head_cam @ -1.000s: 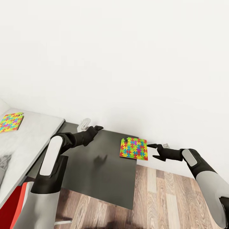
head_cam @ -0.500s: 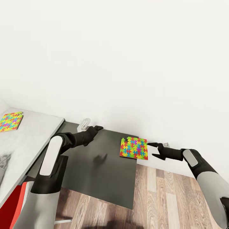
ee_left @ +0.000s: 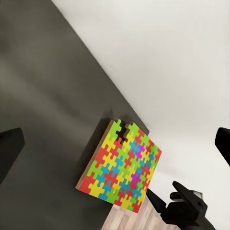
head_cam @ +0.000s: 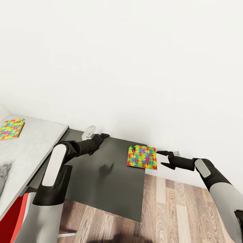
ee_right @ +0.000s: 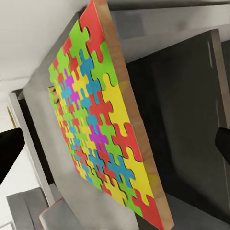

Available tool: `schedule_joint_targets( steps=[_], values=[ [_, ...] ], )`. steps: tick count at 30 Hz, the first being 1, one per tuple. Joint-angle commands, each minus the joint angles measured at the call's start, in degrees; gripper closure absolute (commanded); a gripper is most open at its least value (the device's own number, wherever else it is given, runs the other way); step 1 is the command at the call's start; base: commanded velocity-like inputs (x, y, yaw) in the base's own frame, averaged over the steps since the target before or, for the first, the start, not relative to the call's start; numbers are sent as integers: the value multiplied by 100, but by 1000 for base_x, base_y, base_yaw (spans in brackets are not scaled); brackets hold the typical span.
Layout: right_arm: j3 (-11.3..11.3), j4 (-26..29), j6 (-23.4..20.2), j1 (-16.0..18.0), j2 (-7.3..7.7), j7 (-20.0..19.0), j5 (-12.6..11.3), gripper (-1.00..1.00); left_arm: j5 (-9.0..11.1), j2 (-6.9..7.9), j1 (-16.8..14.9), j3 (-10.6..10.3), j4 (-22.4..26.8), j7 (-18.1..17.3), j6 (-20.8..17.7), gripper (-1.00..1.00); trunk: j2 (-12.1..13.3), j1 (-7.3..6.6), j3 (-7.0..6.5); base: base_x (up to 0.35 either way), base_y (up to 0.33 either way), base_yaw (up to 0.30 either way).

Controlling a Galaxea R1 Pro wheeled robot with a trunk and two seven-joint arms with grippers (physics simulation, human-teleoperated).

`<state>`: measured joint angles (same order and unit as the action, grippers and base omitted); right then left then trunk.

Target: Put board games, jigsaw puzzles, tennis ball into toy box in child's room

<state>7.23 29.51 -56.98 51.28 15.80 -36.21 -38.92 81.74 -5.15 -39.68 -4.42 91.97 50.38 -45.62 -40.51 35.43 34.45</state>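
On the pale desk [head_cam: 37, 141] at the far left lies one jigsaw puzzle [head_cam: 11, 129], flat near the desk's back edge. Beside the desk stands a lower dark cabinet [head_cam: 101, 182]. Above the cabinet's back part hangs the left gripper [head_cam: 103, 136]; its fingers look close together in the head view, though the left wrist view suggests a gap, so I cannot tell its state. A second jigsaw puzzle [head_cam: 142, 157] lies flat on the cabinet's far right corner, by the white wall [head_cam: 135, 67]. Just right of the cabinet, off its edge, the right gripper [head_cam: 161, 158] points at that puzzle with fingers spread apart, holding nothing. Wood floor [head_cam: 175, 209] lies below.
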Motion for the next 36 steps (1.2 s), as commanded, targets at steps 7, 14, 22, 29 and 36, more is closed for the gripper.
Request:
schedule_joint_targets(
  steps=[7,14,22,29,36],
  values=[
    [24,-16,-31,-2,6,-63,38,-100,52,0,-5,3,6,60,-4,-100,-5,1,6,0,0,0],
    [24,-47,-42,-1,21,-70,30,-100,52,0,-5,3,6,60,-3,-100,-5,1,6,0,0,0],
    [24,-61,-62,-5,33,-72,21,-100,52,1,-5,3,6,60,-4,-100,-5,1,6,0,0,0],
    [24,-65,-70,-7,41,-76,18,-100,52,1,-5,3,6,60,-5,-100,-5,1,19,0,0,0],
    [24,-67,-80,-5,44,-78,17,-100,52,2,-5,3,6,60,-3,-100,-5,1,56,0,0,0]
  ],
)
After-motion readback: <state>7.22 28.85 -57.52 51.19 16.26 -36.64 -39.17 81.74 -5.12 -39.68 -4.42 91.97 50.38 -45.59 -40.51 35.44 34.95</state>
